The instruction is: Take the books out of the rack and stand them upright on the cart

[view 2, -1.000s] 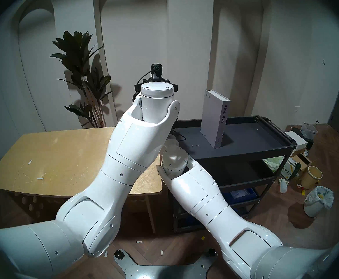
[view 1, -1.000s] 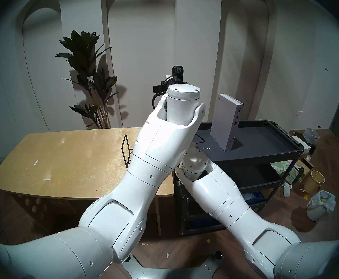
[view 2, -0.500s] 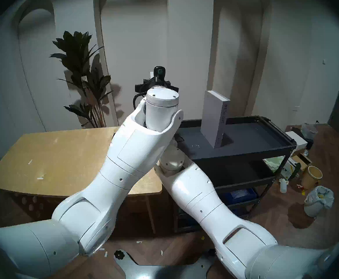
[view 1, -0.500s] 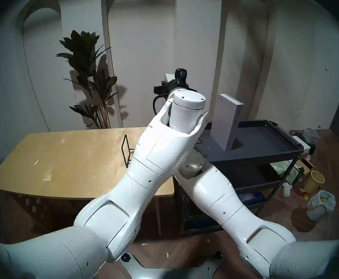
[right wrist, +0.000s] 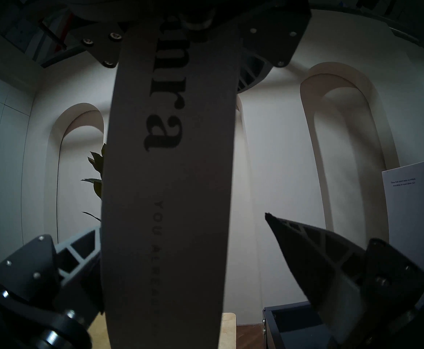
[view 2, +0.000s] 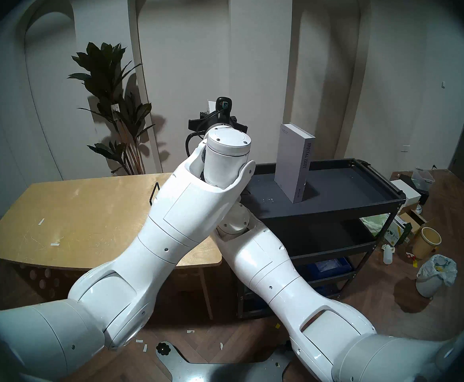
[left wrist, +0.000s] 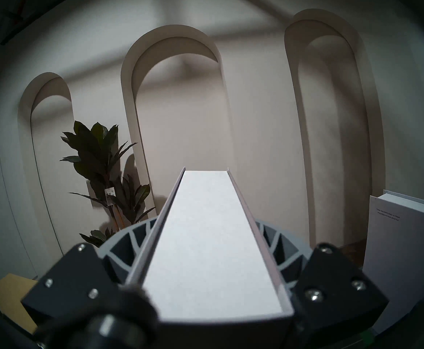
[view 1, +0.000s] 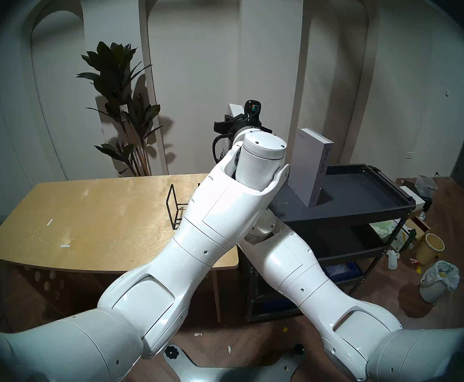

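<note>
My left gripper is shut on the shorter grey book and holds it upright in the air, near the cart's left end. In the head view only a white sliver of this book shows behind my left wrist. Its "ianra" spine fills the right wrist view. My right gripper is open around the book's lower part, with one finger well clear of it. The taller "SPECIAL ISSUE" book stands upright on the black cart's top shelf. The black wire rack stands empty on the wooden table.
A potted plant stands behind the table by the wall. On the floor right of the cart are a yellow bucket, a bagged bin and boxes. My crossed arms hide the cart's left end and part of the rack.
My left arm has carried the shorter book to the right, towards the cart and the taller book. My right arm has moved along beneath it.
</note>
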